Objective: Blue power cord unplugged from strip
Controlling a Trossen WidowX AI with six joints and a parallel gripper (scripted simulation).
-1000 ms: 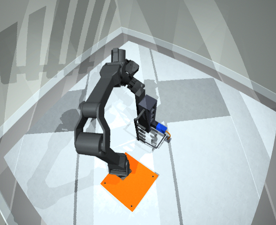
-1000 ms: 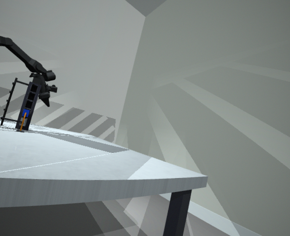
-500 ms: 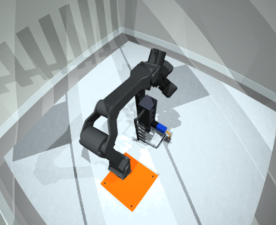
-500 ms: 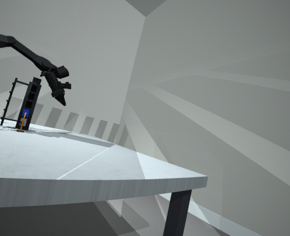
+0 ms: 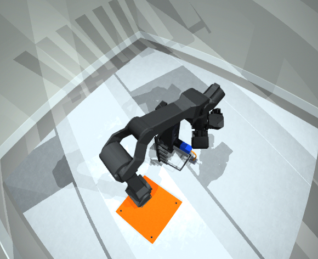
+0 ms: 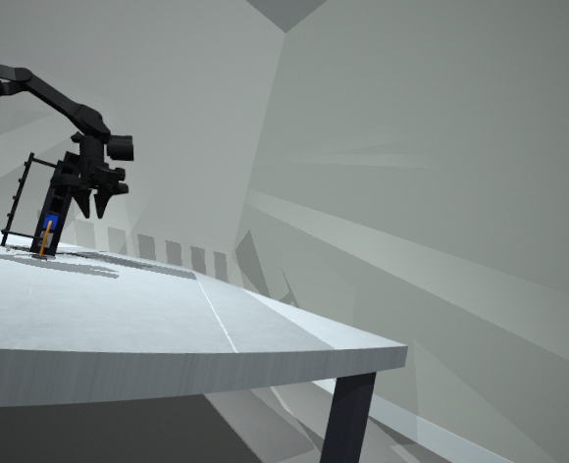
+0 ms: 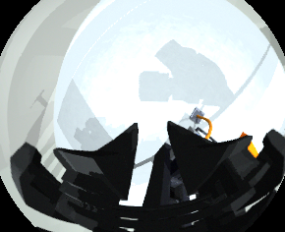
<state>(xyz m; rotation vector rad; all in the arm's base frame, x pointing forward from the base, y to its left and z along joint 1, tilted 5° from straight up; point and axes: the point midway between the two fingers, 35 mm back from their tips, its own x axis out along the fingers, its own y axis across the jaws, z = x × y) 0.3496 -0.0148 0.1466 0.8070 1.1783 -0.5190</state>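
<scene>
The dark power strip (image 5: pixel 169 139) (image 6: pixel 61 224) (image 7: pixel 156 182) stands upright on the table. The blue plug (image 5: pixel 185 147) (image 6: pixel 50 220) sits in a low socket on its front face. The orange part of the cord (image 5: pixel 194 156) (image 6: pixel 43 244) (image 7: pixel 209 127) curves down from the plug to the table. My gripper (image 5: pixel 208 131) (image 6: pixel 92 217) (image 7: pixel 151 125) is partly open, pointing down, with nothing between the fingers. It is beside the upper part of the strip, higher than the plug, and touches neither plug nor cord. In the wrist view the plug is hidden behind a finger.
A thin wire rack (image 5: pixel 180 169) (image 6: pixel 18 193) stands beside the strip, on the side away from the gripper. A small light grey piece (image 6: pixel 45 239) (image 7: pixel 197 115) is below the plug. The arm's base is on an orange plate (image 5: pixel 153 219) (image 7: pixel 250 145). The arm passes over the strip.
</scene>
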